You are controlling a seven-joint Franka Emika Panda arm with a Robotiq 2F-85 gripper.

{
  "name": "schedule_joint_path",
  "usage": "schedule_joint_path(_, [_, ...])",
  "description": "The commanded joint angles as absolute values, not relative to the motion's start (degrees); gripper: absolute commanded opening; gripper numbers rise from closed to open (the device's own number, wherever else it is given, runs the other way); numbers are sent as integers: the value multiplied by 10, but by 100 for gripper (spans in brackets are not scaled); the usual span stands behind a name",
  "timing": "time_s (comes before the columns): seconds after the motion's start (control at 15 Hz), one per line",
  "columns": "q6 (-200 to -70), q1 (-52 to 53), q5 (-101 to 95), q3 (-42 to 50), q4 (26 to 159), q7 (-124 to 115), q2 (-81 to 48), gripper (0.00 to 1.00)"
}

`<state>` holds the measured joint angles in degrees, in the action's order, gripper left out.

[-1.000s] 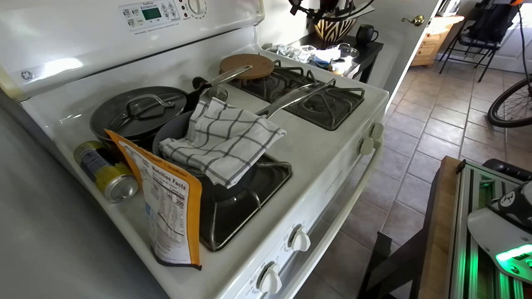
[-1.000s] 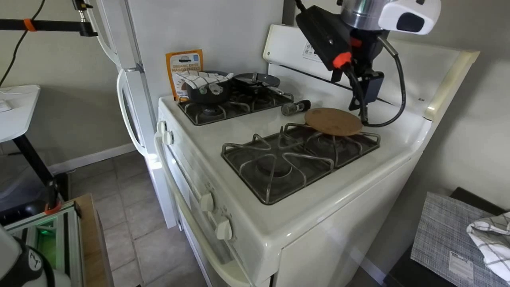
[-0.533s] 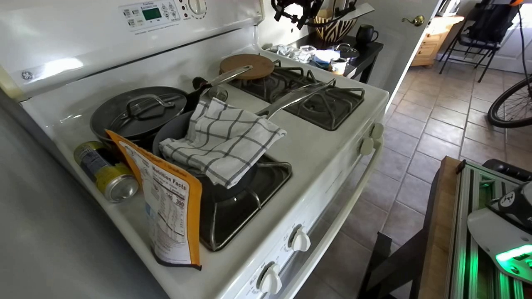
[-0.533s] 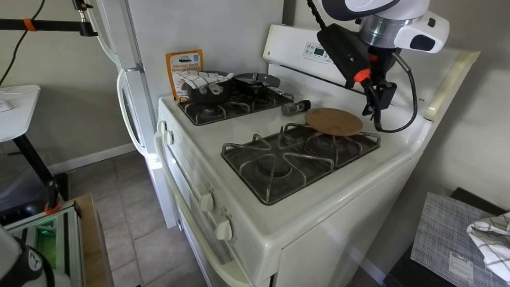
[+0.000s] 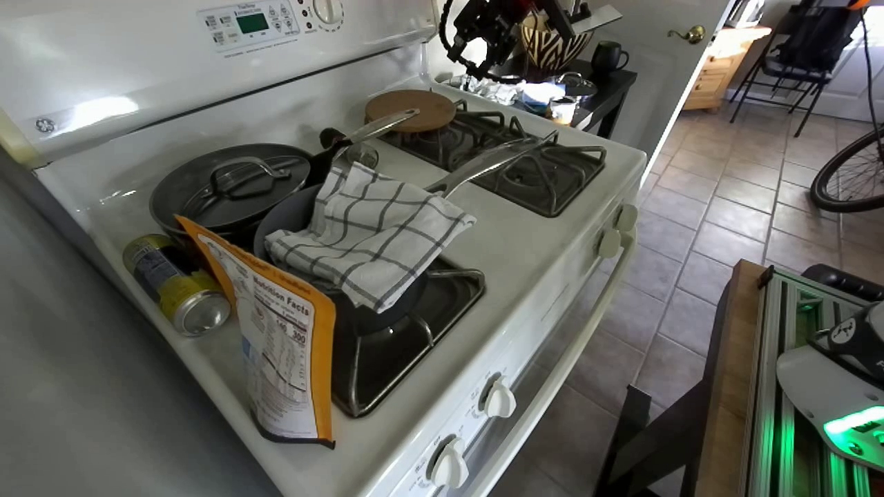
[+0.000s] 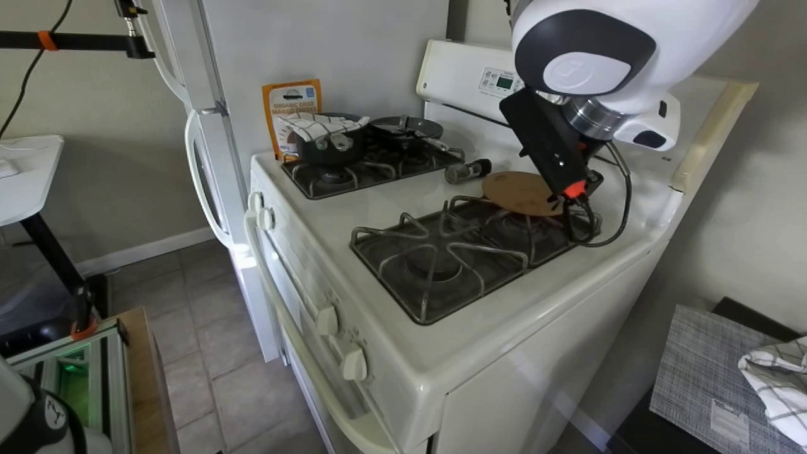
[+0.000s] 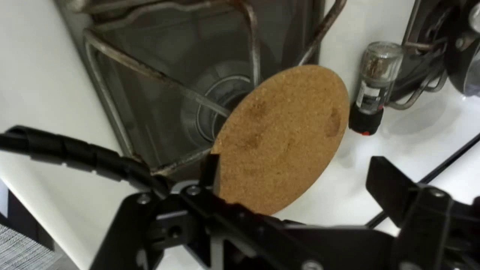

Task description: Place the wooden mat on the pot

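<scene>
Stove (image 6: 378, 208): we see a white top, a control panel (image 5: 259, 24) standing along its rear, and a burner grate (image 6: 466, 244) at the end away from the refrigerator (image 6: 328, 50).
Wooden mat (image 7: 281, 140): we find it at the stove's rear, at that same end, partly over the burner grate and partly over the white top; whether it lies level we cannot tell.
Gripper (image 7: 295, 161): in both exterior views we see its black body by the stove's rear corner, near the wooden mat; whether it touches the wooden mat we cannot tell.
Fingers (image 7: 390, 187): in the wrist view we see them spread wide, with part of the wooden mat and the stove's white top showing in the gap.
Pot (image 5: 173, 195): we find it, wide, shallow and dark grey, at the stove's rear by the refrigerator.
Pan (image 5: 280, 224): we see it at the stove's front, just beside the pot.
Checkered cloth (image 5: 373, 235): we see it draped over the pan.
Bottle (image 7: 377, 88): we see it on its side at mid-stove, toward the rear, glass with a black cap.
Bag (image 5: 286, 338): we see it upright at the stove's refrigerator end.
Can (image 5: 176, 283): we see it, yellow, lying just beside the bag, toward the stove's rear.
</scene>
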<state>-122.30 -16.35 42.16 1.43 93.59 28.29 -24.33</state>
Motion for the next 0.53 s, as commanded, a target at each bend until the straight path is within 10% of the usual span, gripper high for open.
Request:
schedule_joint_path(0.0, [-1170, -187, 399, 22, 904, 334, -266, 100])
schedule_joint_path(0.47, [-1212, -194, 405, 22, 901, 346, -269, 100])
